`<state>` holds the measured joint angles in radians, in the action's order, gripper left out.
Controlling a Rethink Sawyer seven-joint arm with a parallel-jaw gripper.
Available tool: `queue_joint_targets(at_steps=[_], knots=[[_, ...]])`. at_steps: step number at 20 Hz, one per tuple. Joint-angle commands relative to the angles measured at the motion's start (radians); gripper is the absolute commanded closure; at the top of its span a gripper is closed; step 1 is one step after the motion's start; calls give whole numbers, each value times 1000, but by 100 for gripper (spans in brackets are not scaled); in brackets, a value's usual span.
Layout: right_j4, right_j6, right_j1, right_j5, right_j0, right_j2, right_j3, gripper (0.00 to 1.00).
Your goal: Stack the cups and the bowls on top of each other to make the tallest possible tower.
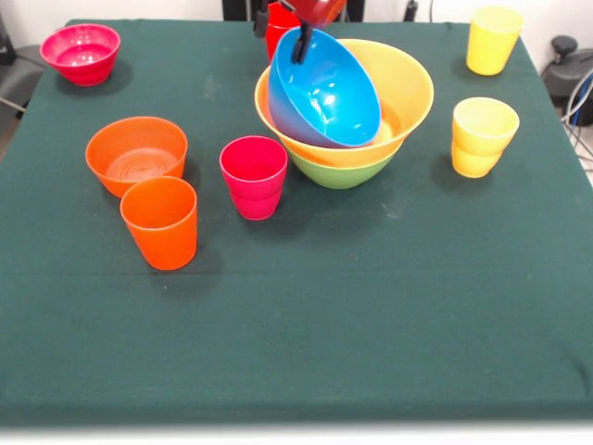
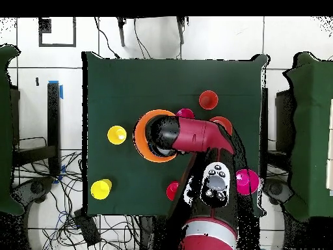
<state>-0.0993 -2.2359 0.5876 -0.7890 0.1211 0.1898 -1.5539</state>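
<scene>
Loose on the table, left to right: magenta bowl (image 1: 81,53), orange bowl (image 1: 136,154), orange cup (image 1: 160,222), magenta cup (image 1: 253,176). Centre: gripper (image 1: 300,48) grasps tilted blue bowl (image 1: 323,90) over tower (image 1: 345,139), two bowls so far. Yellow cups (image 1: 482,135) remain.

The robot's red and black arm (image 2: 198,137) reaches out from its base over the middle of the surface, its forearm bent sideways in the overhead view. From the front, the dark hand (image 1: 300,46) descends from the top edge, its fingers clamped on the rim of a tilted blue bowl (image 1: 324,93).
</scene>
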Motion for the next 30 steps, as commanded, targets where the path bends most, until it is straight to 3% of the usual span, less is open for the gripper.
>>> queue_joint_targets(at_steps=[1,3,4,18,30], knots=[[20,-113,-53,90,-10,-72,-17,0],[24,-116,-52,79,-13,-69,-18,0],[26,-114,-52,72,-14,-68,-18,100],[32,-106,-48,69,-9,-73,-19,100],[142,14,21,200,120,-254,-172,100]])
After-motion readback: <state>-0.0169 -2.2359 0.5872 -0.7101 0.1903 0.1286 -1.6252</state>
